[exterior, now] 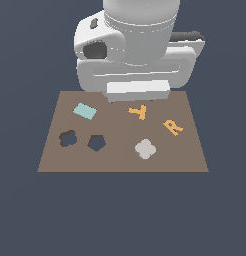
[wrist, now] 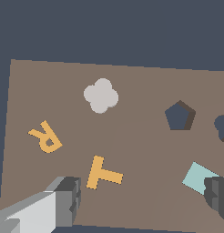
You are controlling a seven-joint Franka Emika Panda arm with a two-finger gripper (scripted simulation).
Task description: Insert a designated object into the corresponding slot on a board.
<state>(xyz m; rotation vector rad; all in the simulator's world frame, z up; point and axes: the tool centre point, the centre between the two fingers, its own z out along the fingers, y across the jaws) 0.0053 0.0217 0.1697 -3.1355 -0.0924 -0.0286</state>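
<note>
Nearest the wrist cam I had the end effector (wrist: 141, 200) itself: one finger (wrist: 68, 200) at lower left of the frame, the other at the lower right edge, wide apart w/ nothing between them, so open and empty. Orange T (wrist: 102, 173) sat in the gap's near side, teal rectangle (wrist: 198, 177) just beside the right-hand finger.

The clover piece (wrist: 101, 95) lay flat on the board (wrist: 141, 145), upper-left-of-centre in the wrist frame, i.e. ahead of the fingers and past the T, well apart from them. No real long axis, four even lobes, so I judged grip angle wouldn't matter much.

In the exterior view the piece (exterior: 145, 149) was lower right of centre, the clover slot (exterior: 68, 138) at the board's left w/ the pentagon cutout (exterior: 97, 143) between them. Orange R (exterior: 172, 127) sat up-right of the piece. Arm body hung over the board's far edge.

My read: pick not started; next move would be fwd and down onto the piece.
</note>
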